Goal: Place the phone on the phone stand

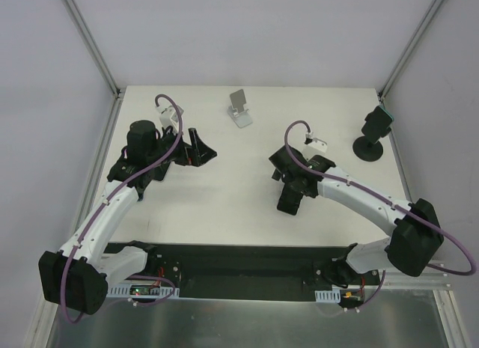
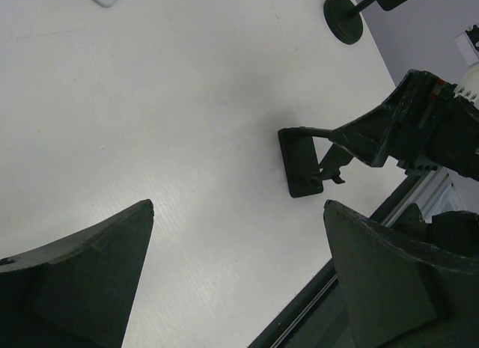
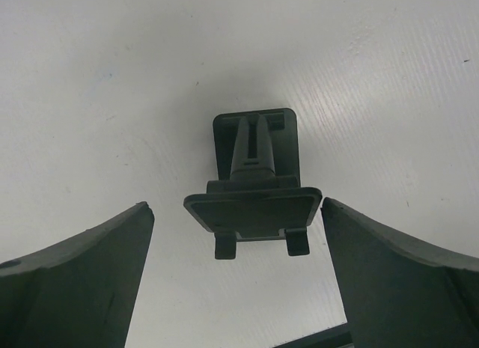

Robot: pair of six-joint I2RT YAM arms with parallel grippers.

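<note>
Right gripper [image 3: 238,204] is open, its jaws flanking the black phone stand [image 3: 253,176] without clamping it. The stand rests on its own base, cradle up, probably ready for loading. Left gripper [image 2: 238,204] is open and empty, well left of the stand. Phone not surely identified, possibly the teal-edged slab [image 1: 379,120] perched far right of the stand.

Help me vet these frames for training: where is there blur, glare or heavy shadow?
Top external: even light, sharp, no glare on the table. Left wrist: near tool fingers dark, slightly soft. Right wrist: black phone stand very dark, little surface detail.
</note>
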